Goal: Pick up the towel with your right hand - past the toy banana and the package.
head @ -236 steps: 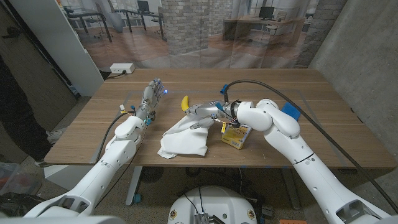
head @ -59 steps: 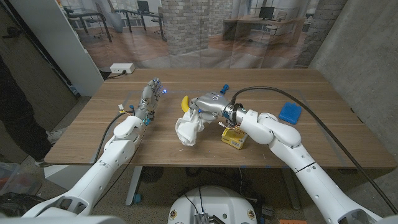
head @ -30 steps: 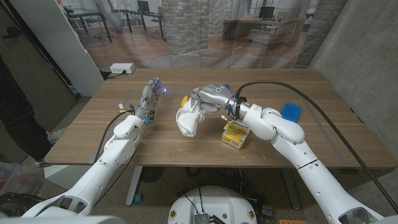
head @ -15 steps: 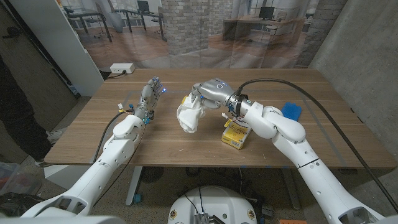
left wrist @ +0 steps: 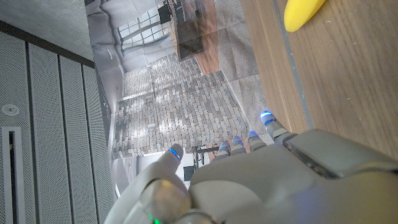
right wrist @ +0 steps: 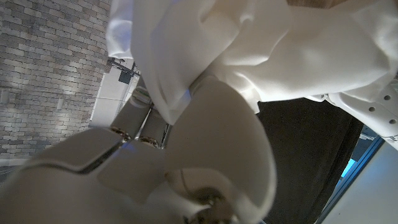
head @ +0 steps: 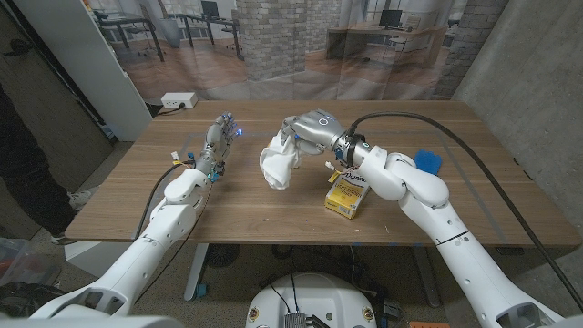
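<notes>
My right hand (head: 308,128) grips the white towel (head: 279,162) and holds it bunched up above the middle of the table, its folds hanging down from the fingers. In the right wrist view the towel (right wrist: 249,50) drapes over my right hand (right wrist: 180,155). The yellow package (head: 346,194) lies on the table below my right forearm. The toy banana is hidden behind the towel in the head view; its yellow tip (left wrist: 303,12) shows on the wood in the left wrist view. My left hand (head: 219,141) stands on the left side with fingers apart, holding nothing.
A blue sponge (head: 425,163) lies on the table's right part behind my right arm. A white power strip (head: 179,100) sits at the far left corner. A person in dark clothes (head: 23,155) stands at the left edge of the head view.
My right hand has lifted the towel off the table, bunched it up, and carried it higher and farther back. The left hand has stayed where it was.
</notes>
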Motion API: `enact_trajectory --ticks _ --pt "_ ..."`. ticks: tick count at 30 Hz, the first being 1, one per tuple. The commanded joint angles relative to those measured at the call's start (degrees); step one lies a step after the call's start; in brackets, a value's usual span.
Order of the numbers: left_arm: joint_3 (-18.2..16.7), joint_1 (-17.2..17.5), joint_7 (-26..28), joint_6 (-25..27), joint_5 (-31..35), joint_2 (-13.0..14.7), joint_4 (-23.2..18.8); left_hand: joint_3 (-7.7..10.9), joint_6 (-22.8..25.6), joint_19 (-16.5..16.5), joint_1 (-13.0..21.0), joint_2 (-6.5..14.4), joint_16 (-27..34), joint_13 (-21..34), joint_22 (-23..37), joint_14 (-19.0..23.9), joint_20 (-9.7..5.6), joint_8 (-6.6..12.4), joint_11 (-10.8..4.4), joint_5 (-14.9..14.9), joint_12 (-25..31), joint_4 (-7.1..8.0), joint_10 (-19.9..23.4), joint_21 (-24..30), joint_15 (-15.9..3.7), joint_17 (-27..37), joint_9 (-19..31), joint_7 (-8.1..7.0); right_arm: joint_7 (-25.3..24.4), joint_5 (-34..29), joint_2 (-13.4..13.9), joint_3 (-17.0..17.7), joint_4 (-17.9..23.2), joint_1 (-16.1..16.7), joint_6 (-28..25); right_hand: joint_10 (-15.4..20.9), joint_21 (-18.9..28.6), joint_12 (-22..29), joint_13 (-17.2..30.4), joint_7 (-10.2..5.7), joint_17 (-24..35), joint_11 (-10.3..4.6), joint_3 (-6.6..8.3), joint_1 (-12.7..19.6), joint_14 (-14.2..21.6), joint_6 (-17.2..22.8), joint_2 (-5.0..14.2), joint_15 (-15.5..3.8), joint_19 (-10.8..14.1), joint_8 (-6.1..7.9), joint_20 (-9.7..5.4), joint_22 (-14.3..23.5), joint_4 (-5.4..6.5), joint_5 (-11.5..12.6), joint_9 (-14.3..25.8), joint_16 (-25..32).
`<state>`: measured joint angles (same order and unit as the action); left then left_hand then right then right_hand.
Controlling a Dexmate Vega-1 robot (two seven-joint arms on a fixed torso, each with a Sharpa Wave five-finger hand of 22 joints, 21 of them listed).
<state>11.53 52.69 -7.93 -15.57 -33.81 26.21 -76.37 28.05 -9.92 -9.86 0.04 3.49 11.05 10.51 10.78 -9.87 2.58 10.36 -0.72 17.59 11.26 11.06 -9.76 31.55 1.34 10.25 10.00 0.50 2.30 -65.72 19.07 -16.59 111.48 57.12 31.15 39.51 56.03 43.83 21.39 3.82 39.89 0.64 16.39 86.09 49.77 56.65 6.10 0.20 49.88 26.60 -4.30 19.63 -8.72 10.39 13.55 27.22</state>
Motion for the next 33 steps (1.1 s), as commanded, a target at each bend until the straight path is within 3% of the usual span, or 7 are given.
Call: enact_trajectory --ticks 1,20,33 --pt "-0.17 0.69 -0.09 0.55 -0.24 0.75 -1.03 -0.08 -8.45 -8.09 0.27 6.90 0.06 0.15 0.14 -11.01 0.15 0.17 0.12 0.20 0.19 -0.05 -9.38 -0.03 0.29 0.22 0.14 -0.35 -1.59 -1.30 -0.53 0.97 1.67 0.75 -1.47 1.24 0.70 0.53 0.28 0.23 0.29 0.99 0.25 0.91 9.70 0.72 1.16 -13.14 -2.48 -0.19 -7.93 -0.13 0.05 0.21 0.29 -0.35" --pt "-0.44 2.10 -0.44 1.00 -0.91 2.43 -3.10 -0.10 -8.44 -8.07 0.27 6.91 0.05 0.16 0.18 -11.03 0.26 0.18 0.03 0.20 0.18 -0.04 -9.42 -0.15 0.30 0.22 0.14 -0.39 -2.30 -2.57 -0.83 1.83 3.53 1.72 -3.38 1.21 2.17 0.51 0.19 0.27 0.95 0.77 0.37 0.98 10.01 0.99 1.12 -13.09 -3.21 -0.62 -7.90 -0.86 0.07 0.21 0.61 -1.13" --pt "-0.55 -0.17 -4.59 1.70 -1.58 2.93 0.96 -0.11 -8.47 -8.08 0.27 6.90 0.04 0.16 0.21 -11.04 0.32 0.17 0.09 0.20 0.18 -0.04 -9.44 -0.24 0.29 0.22 0.14 -0.42 -4.28 -5.32 -2.07 0.38 1.86 0.99 -5.42 1.17 3.03 0.46 0.13 0.29 1.30 0.94 0.43 0.96 10.10 0.99 1.08 -13.06 -3.63 -0.94 -7.88 -1.33 0.10 0.20 0.77 -1.62"
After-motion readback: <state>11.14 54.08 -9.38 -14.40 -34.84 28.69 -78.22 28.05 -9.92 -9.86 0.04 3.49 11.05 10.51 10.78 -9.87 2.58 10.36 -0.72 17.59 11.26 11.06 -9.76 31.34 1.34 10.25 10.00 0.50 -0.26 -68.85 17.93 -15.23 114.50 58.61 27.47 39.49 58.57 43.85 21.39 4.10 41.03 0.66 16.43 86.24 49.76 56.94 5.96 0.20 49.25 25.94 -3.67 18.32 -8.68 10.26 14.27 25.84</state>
